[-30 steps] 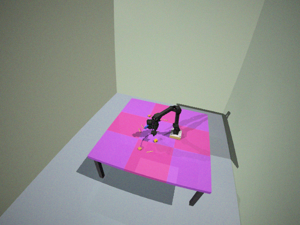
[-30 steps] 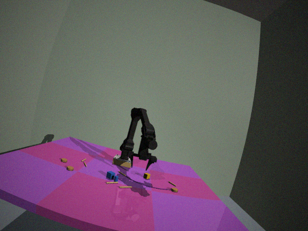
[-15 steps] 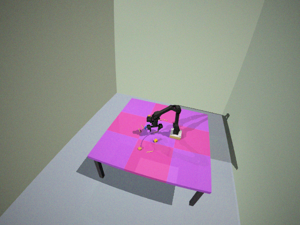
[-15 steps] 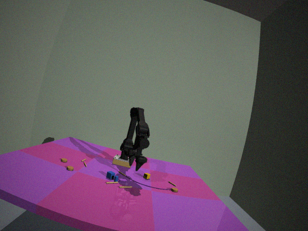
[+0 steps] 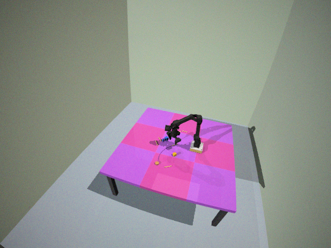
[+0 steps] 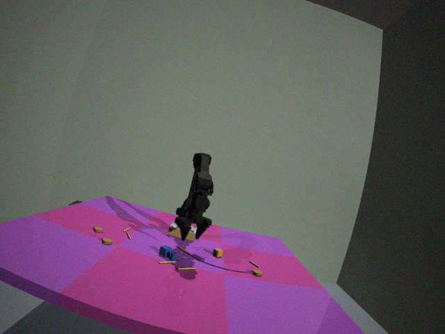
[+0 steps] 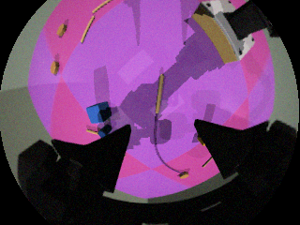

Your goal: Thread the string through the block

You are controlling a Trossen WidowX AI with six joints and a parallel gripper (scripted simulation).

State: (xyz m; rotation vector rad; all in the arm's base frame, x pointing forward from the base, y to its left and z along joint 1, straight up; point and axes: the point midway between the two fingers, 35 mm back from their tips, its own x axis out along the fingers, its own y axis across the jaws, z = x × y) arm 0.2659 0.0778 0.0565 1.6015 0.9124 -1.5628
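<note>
My gripper [image 5: 172,141] [image 6: 190,239] [image 7: 163,123] is wide open and empty, above the table. The stick [image 6: 181,249] [image 7: 159,94] on the string lies on the table below the gripper; in the wrist view it lies beyond the gap between the fingertips. The dark string [image 5: 161,151] [image 6: 208,264] [image 7: 156,141] curves from it to the round button [image 5: 156,163] [image 6: 257,273] [image 7: 184,175]. A blue block [image 5: 166,138] [image 6: 165,250] [image 7: 96,113] stands on the table, with a smaller blue piece [image 5: 163,140] [image 6: 173,256] [image 7: 104,130] beside it. I cannot make out a hole clearly. The string lies outside the block.
A yellow cube [image 5: 174,154] [image 6: 217,252] lies between button and arm base [image 5: 196,148]. Loose sticks [image 6: 167,262] [image 6: 186,268] lie near the blue pieces; another [image 5: 167,166] [image 6: 253,264] lies near the button. Two loose buttons [image 6: 98,229] [image 6: 107,241] and two sticks [image 6: 126,229] [image 6: 128,235] lie farther off.
</note>
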